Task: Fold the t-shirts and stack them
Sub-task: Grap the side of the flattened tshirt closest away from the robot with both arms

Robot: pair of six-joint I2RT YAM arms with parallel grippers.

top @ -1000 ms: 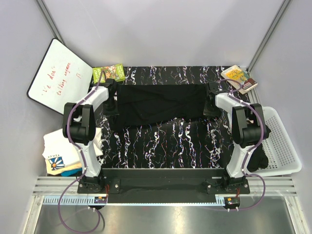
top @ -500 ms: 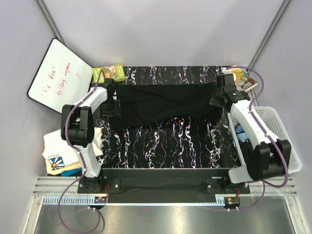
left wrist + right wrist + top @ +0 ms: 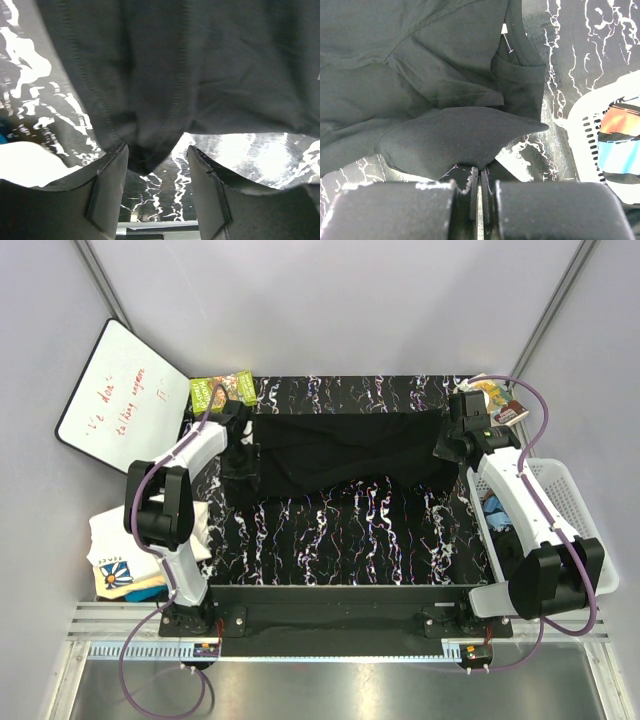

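Black tee [image 3: 340,450] lies spread across the table [image 3: 350,530] toward 12 o'clock. Right gripper [image 3: 479,172], at the tee's 3 o'clock end, is clamped on a fold. Left gripper [image 3: 156,165], at the 9 o'clock end, has jaws apart with a hem corner between them.

Red handwriting is showing on the whiteboard [image 3: 120,395] left of the left end effector [image 3: 238,448], unreadable; white t-shirt [image 3: 118,540] print lettering is blurring too.

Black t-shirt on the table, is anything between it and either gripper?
Nothing visible. The right gripper is shut on a fold of the black t-shirt, and the left gripper is open with the shirt's edge between its fingers.
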